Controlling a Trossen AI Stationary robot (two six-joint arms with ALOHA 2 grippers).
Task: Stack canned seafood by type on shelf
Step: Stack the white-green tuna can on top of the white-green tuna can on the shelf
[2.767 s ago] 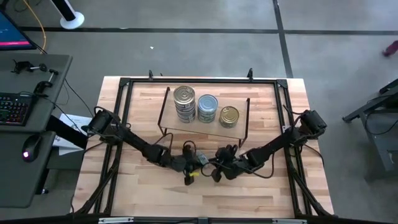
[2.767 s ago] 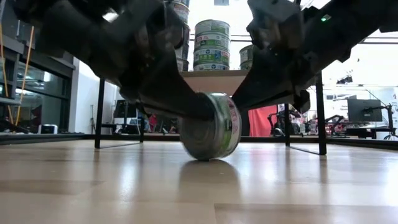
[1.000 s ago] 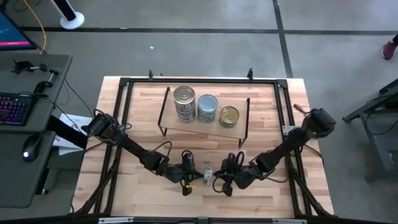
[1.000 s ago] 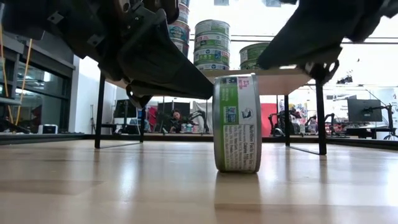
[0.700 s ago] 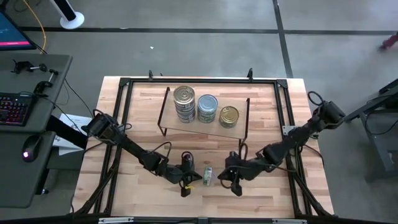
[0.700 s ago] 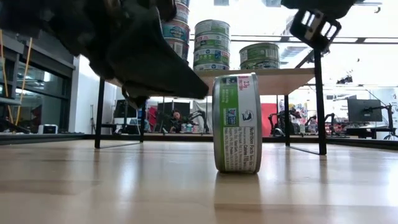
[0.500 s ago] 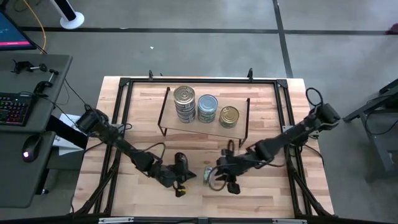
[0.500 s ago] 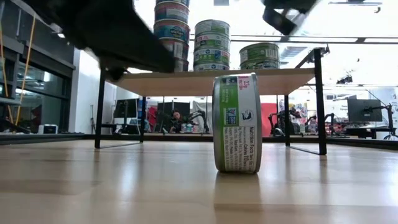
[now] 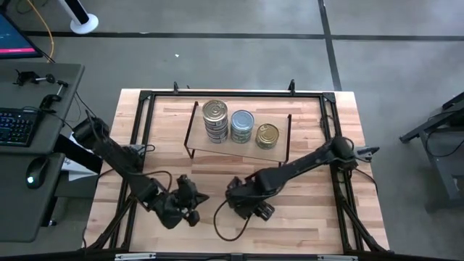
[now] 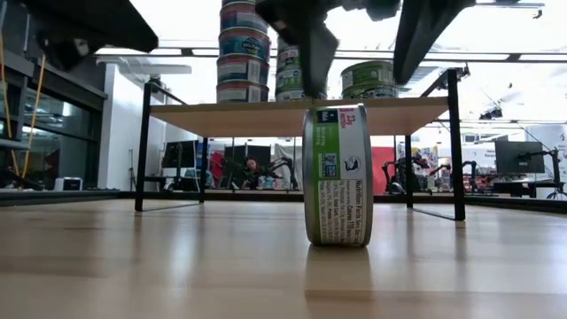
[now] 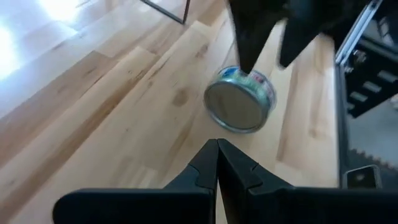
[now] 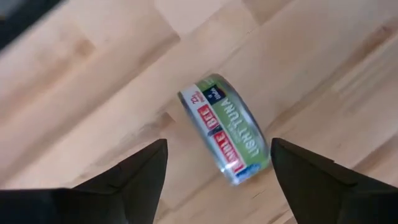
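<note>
Standing on its rim on the bare desk [image 9: 304, 217], a green-labelled tuna tin [image 10: 337, 175] sits alone in front of the shelf [image 9: 235, 141], touched by neither arm. The right end effector [image 12: 214, 163] hangs directly above it with its two dark fingers [image 12: 140, 171] spread wide, one on each side of the tin and clear of it; in the high view the right arm hides the tin completely, reaching in from the desk's right edge to a spot just front of centre [image 9: 243, 196]. The left end effector [image 11: 217, 163] is off to the left of the tin, near the desk's front-left part, its fingers pressed together and holding nothing; its own camera looks across the wood at the tin's shiny flat end.

On the shelf stand three stacks abreast: a tall stack [image 9: 214, 119] on the left, a pale blue-lidded stack [image 9: 242, 125] in the middle and a lower gold-lidded stack [image 9: 267, 135] on the right. The shelf's thin black legs [image 10: 143, 159] rise behind the tin in the low view. A black frame [image 9: 145, 98] runs round the desk edge, and loose cables [image 9: 225, 225] trail across the wood by the right arm. A side bench with a keyboard [image 9: 16, 127] and mouse [image 9: 32, 176] lies to the left.
</note>
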